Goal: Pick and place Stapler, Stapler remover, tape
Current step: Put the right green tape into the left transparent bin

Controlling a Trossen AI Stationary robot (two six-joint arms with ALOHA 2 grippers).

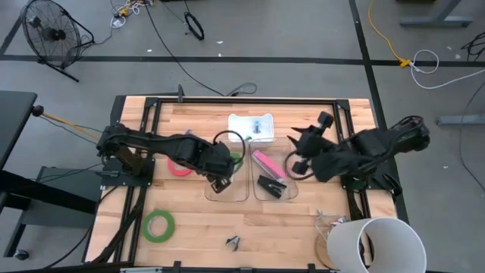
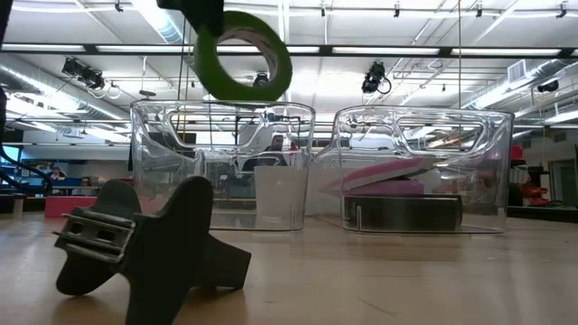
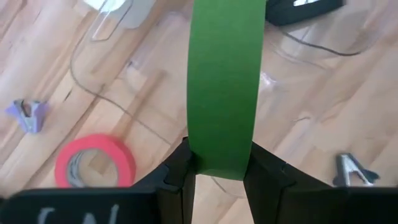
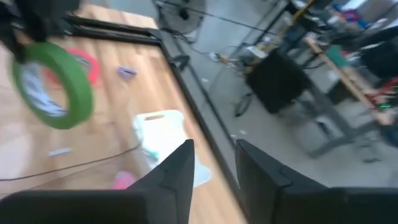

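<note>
Our left gripper (image 3: 217, 177) clamped on green tape roll (image 3: 222, 81) above the left clear bin (image 1: 227, 186), our right gripper (image 4: 214, 168) empty, fingers apart, beside that bin's neighbour

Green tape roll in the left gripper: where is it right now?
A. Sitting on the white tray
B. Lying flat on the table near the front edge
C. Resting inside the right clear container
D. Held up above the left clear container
D. The left gripper clamps the green tape roll on edge, and the low view shows it hanging above the rim of the left clear container, not yet inside.
</note>
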